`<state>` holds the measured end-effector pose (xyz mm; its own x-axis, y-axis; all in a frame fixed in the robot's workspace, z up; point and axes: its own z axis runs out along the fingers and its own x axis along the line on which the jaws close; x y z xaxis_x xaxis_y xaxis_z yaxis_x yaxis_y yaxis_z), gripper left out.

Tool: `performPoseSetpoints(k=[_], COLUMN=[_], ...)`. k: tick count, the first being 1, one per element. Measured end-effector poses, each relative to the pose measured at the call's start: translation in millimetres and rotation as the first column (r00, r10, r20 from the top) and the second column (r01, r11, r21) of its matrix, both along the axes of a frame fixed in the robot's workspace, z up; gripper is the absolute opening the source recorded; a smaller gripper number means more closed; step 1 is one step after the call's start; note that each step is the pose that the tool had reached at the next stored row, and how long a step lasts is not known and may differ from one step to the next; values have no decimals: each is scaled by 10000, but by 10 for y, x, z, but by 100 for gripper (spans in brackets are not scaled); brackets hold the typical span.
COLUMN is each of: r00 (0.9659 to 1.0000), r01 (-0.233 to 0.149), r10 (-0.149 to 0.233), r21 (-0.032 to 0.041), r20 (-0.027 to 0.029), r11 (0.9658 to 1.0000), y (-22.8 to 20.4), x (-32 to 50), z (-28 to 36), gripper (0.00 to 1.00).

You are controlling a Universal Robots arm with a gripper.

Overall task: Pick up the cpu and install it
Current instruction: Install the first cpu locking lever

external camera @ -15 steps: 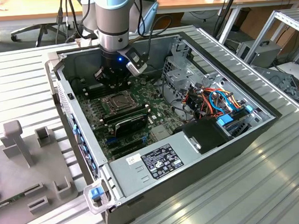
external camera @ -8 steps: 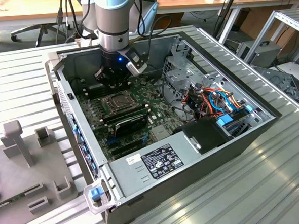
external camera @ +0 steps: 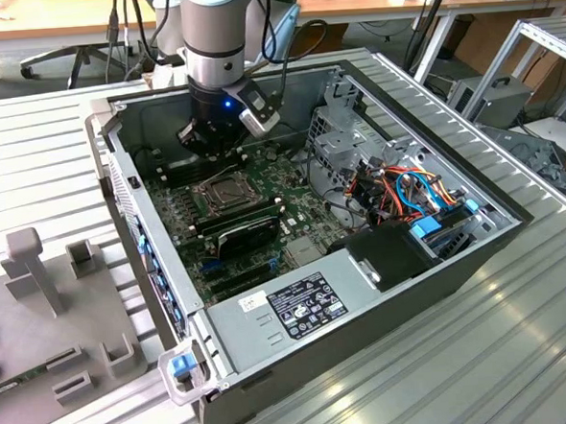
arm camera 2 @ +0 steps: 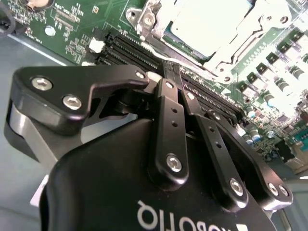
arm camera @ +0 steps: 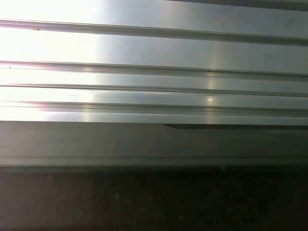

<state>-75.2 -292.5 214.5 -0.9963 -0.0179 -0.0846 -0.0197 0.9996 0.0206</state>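
1. My pincer (arm camera 2: pixel 172 72) hangs inside the open computer case (external camera: pixel 477 248), low over the green motherboard (external camera: pixel 307 210); in the exterior view it sits at about 11 o'clock from the case's middle.
2. In the second wrist view my two black fingers (arm camera 2: pixel 166 103) lie pressed together with no gap, narrow and holding nothing, their tips just above the long black memory slots (arm camera 2: pixel 130 50).
3. The cpu (arm camera 2: pixel 211 24) lies flat in the socket, its pale metal top bare, with the silver socket frame (arm camera 2: pixel 269 19) around it; in the second wrist view it is just beyond my fingertips, at about 1 o'clock from them.
4. In the exterior view the socket (external camera: pixel 226 189) lies at about 6 o'clock from my pincer, close below it.
5. A dark card (external camera: pixel 251 235) stands on the board just at 5 o'clock from the socket.
6. Coloured cables (external camera: pixel 407 190) bunch at 3 o'clock in the case.
7. The case rests on the ribbed metal desk (external camera: pixel 30 160), which also fills the first wrist view (arm camera: pixel 154 53).
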Motion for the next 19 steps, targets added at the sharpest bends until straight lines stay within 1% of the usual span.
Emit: performPoseSetpoints(k=[2, 3, 5, 6, 7, 8, 11, 13, 14, 19], r00=[10000, 10000, 10000, 10000, 10000, 10000, 10000, 9999, 9999, 9999], r01=[2, 2, 0, 1, 2, 1, 1, 2, 2, 1], r10=[-2, -2, 0, -1, -2, -1, -1, -2, -2, -1], r21=[1, -1, 1, 2, 1, 3, -1, 0, 0, 0], r20=[35, 44, 63, 76, 88, 99, 99, 111, 116, 128], r11=[10000, 10000, 10000, 10000, 10000, 10000, 10000, 10000, 10000, 10000], y=[0, 0, 0, 0, 0, 0, 0, 0, 0, -2], x=[-45, -51, -53, -53, -55, -55, -60, -124, -139, -150], z=[1, 5, 54, 91, 110, 114, 115, 115, 115, 115], gripper=[11, 11, 11, 11, 11, 11, 11, 11, 11, 11])
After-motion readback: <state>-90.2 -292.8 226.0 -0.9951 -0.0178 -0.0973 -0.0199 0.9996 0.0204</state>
